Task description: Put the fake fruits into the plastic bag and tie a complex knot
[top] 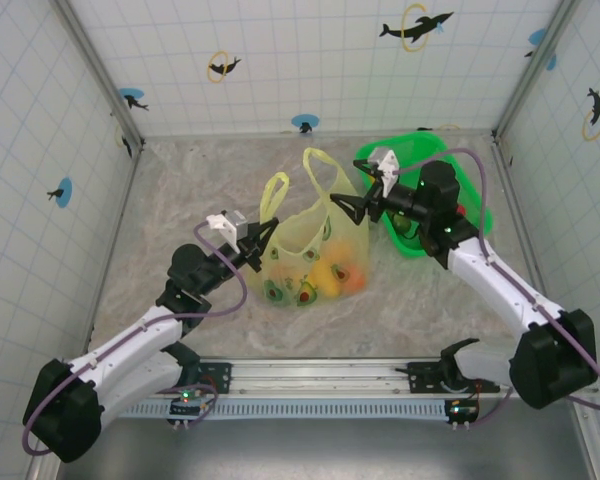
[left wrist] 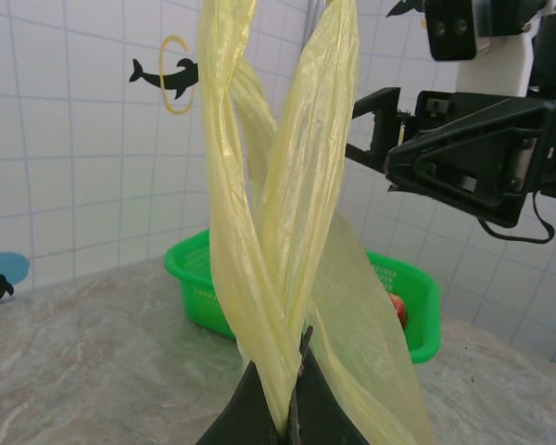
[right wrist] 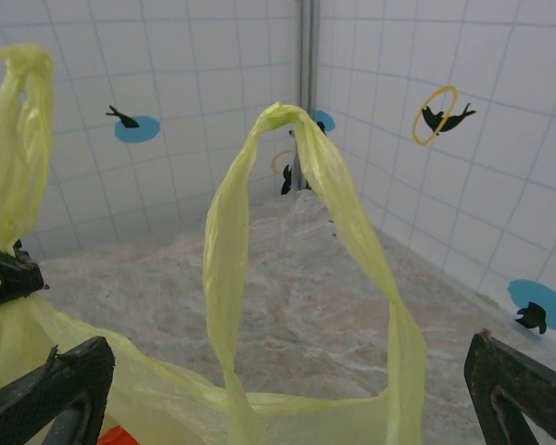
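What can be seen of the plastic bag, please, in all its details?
The plastic bag is thin, crinkly, translucent pale yellow-green film. It stands on the marbled table, near the middle, with orange and yellow fake fruits showing through its wall. Its two loop handles rise upright, untied. The left gripper has its fingers shut on the base of one handle; the other handle stands just ahead of the open fingers of the right gripper, apparently untouched.

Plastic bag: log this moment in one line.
left gripper shut on handle | right gripper open near other handle | fake fruits in plastic bag | untied
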Controlling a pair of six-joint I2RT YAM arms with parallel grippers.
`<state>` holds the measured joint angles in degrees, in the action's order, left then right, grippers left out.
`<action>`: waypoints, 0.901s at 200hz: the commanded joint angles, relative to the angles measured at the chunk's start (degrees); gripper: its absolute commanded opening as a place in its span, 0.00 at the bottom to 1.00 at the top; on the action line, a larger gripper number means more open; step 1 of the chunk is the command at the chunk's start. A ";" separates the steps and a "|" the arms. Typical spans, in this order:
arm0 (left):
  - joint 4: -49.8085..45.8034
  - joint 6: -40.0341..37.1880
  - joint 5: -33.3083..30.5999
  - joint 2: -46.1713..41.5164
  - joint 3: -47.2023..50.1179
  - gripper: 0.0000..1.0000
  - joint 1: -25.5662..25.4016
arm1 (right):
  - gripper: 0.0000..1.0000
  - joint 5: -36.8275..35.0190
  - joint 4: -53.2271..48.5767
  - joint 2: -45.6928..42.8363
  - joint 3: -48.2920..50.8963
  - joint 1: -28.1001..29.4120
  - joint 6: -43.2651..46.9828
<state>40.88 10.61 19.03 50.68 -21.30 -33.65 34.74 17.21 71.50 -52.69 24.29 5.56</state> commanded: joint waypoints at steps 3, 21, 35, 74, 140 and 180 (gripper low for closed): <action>2.43 0.83 1.69 -0.04 0.44 0.00 0.01 | 1.00 4.72 1.54 3.47 -4.67 0.30 5.45; 2.28 0.44 1.62 -0.38 0.52 0.00 -0.24 | 1.00 3.47 0.09 6.06 -6.90 0.24 6.97; 2.19 0.24 1.66 -0.57 0.61 0.00 -0.45 | 1.00 4.28 -0.94 8.07 -8.28 0.08 7.87; 2.16 -0.01 2.42 -0.70 0.38 0.00 -0.62 | 1.00 5.90 -3.59 12.61 -11.71 1.05 8.19; 2.12 -0.06 2.31 -0.77 0.37 0.00 -0.63 | 0.99 1.33 -3.25 15.24 -11.83 3.60 9.68; 2.17 -0.04 2.18 -0.71 0.32 0.00 -0.63 | 0.84 -9.10 3.57 12.78 -7.87 5.53 10.46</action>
<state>40.88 10.59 20.36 50.61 -21.30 -33.82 32.99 14.94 86.50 -62.22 28.71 14.85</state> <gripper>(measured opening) 0.047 0.886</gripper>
